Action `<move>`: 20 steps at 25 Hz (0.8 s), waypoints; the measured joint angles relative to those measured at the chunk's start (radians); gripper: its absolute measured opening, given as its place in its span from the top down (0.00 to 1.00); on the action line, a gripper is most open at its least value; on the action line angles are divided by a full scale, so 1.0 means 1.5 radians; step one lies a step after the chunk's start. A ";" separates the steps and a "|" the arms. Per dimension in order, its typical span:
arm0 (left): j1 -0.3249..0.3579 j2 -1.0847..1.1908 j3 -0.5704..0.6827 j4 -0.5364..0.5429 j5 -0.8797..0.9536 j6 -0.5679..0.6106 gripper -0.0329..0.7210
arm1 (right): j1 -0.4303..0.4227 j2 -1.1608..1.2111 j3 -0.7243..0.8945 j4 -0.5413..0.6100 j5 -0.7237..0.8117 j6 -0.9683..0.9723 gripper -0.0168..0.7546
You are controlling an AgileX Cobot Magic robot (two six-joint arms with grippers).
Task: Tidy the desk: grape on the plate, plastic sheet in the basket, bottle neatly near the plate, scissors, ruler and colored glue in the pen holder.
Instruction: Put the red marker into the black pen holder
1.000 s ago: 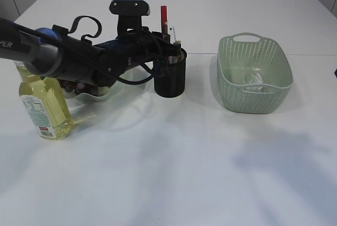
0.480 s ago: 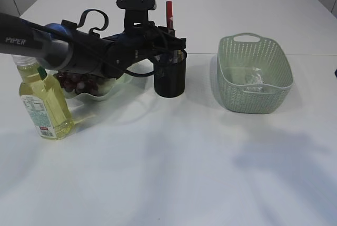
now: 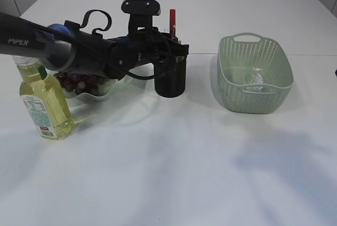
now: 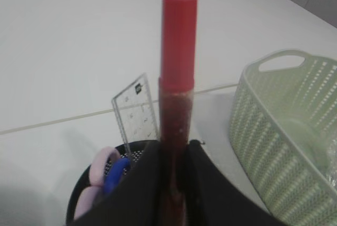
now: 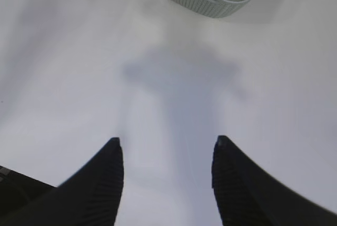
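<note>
Tabletop point(image 3: 168, 173); glue point(image 4: 177, 78) between left gripper point(image 4: 171, 184) fingers

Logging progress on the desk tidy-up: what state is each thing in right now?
Glue: upright, gripped by the left hand, over the holder.
Holder: upright, holds ruler and scissors.
Ruler: standing in holder.
Scissors: in holder, handles up.
Grapes: on plate.
Bottle: upright, beside plate.
Basket: holds plastic sheet.
Right hand: open, empty.
</note>
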 joint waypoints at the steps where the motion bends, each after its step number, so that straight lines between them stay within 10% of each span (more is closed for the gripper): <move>1: -0.002 0.000 0.000 0.000 0.000 0.000 0.83 | 0.000 0.000 0.000 0.000 0.000 0.000 0.42; 20: -0.005 -0.007 0.000 0.001 0.005 0.000 0.55 | 0.000 0.000 0.000 -0.002 0.001 -0.001 0.42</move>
